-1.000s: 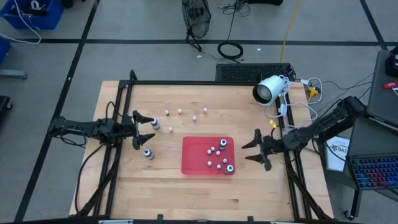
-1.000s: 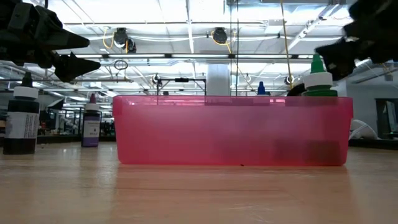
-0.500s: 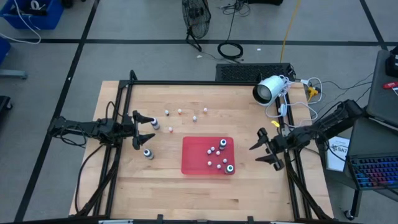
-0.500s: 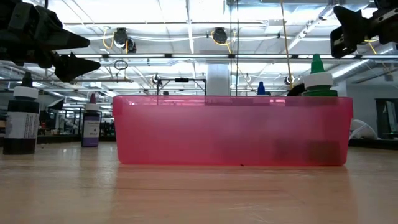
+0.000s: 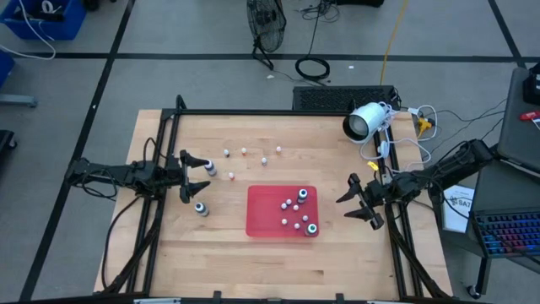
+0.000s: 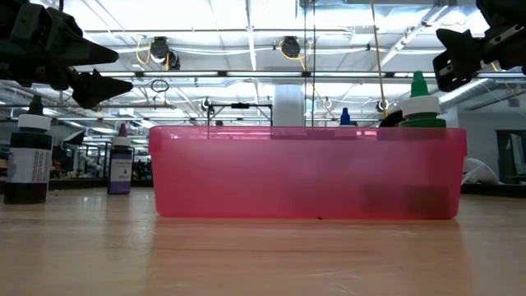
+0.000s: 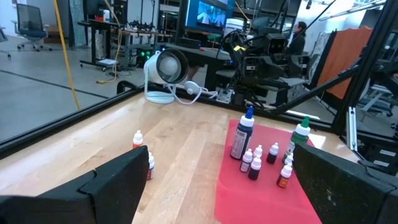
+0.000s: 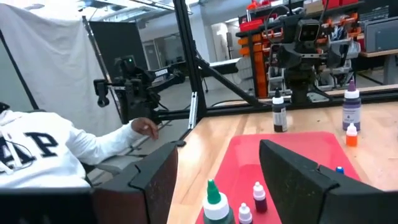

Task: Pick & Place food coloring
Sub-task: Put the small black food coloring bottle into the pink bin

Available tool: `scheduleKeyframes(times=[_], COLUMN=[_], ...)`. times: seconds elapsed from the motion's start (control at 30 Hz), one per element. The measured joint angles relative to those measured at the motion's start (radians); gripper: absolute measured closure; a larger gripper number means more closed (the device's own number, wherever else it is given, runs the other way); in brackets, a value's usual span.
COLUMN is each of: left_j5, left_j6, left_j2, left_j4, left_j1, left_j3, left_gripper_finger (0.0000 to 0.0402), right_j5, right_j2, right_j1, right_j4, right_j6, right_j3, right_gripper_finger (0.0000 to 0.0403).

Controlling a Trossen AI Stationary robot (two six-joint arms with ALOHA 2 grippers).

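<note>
The red tray [image 5: 268, 215] lies on the wooden table right of centre and holds several small food coloring bottles [image 5: 297, 203], among them a green-capped one [image 6: 421, 103] at its near right corner. More bottles [image 5: 245, 151] stand loose on the table's far left part. A dark bottle [image 6: 29, 160] and a purple one [image 6: 121, 164] stand near my left gripper [image 5: 202, 175]. That gripper hovers open and level at the left, above the table. My right gripper [image 5: 343, 207] hangs open just right of the tray, touching nothing.
A white round camera [image 5: 364, 122] sits on the table's far right corner. Black frame rails [image 5: 253, 112] run along the table's edges. A person in a white hooded top [image 8: 37, 155] sits beyond the table's edge, one hand [image 8: 146, 127] near the rail.
My right gripper has drawn back toward the table's right edge, away from the tray, staying open. The left arm and the bottles have kept still.
</note>
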Motion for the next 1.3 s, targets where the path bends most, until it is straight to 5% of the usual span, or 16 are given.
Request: scheduleKeyframes(times=[0.83,1.1,1.3], left_j5=[-0.009,-0.11,-0.28], left_j6=[-0.018,0.118,0.091], left_j2=[0.0,0.0,0.0], left_j4=[0.089,0.134,0.057], left_j1=[0.0,0.002,0.002], left_j3=[0.0,0.0,0.0], left_gripper_finger=[0.0009,0.0009,0.0009], right_j5=[0.001,0.001,0.001], right_j2=[0.0,0.001,0.0], right_j1=[0.0,0.0,0.0], right_j4=[0.003,0.003,0.003], right_j6=[-0.006,-0.006,-0.006], right_j3=[-0.001,-0.001,-0.001], right_gripper_finger=[0.019,0.0188,0.0188])
